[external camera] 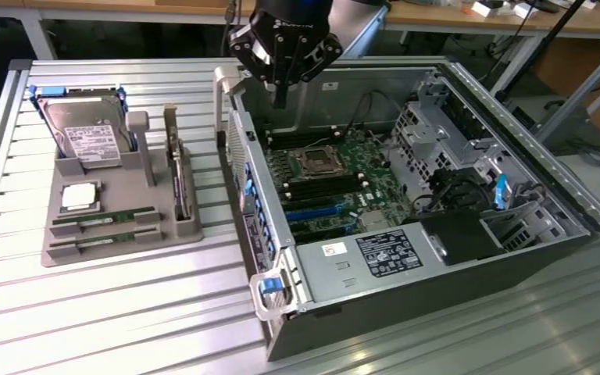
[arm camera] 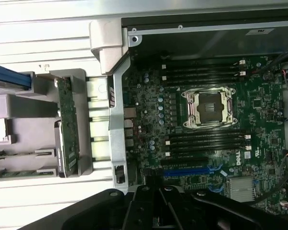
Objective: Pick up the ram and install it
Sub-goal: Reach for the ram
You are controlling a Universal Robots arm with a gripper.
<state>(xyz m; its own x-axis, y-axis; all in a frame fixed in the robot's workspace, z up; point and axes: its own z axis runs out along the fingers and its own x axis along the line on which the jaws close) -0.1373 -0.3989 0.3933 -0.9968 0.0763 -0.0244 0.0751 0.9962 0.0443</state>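
Ram sticks (external camera: pixel 104 216) lengthwise along front edge of gray tray (external camera: pixel 123 187), gripper (external camera: pixel 279 100) clenched empty over computer case (external camera: pixel 326 269), slatted metal table (external camera: pixel 123 312), benches (external camera: pixel 436 16) behind.

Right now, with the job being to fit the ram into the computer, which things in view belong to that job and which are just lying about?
Belong to the job: ram sticks in the grey holder; empty memory slots on the motherboard; gripper, shut, above the case.
Lying about: hard drive; processor chip; expansion card.
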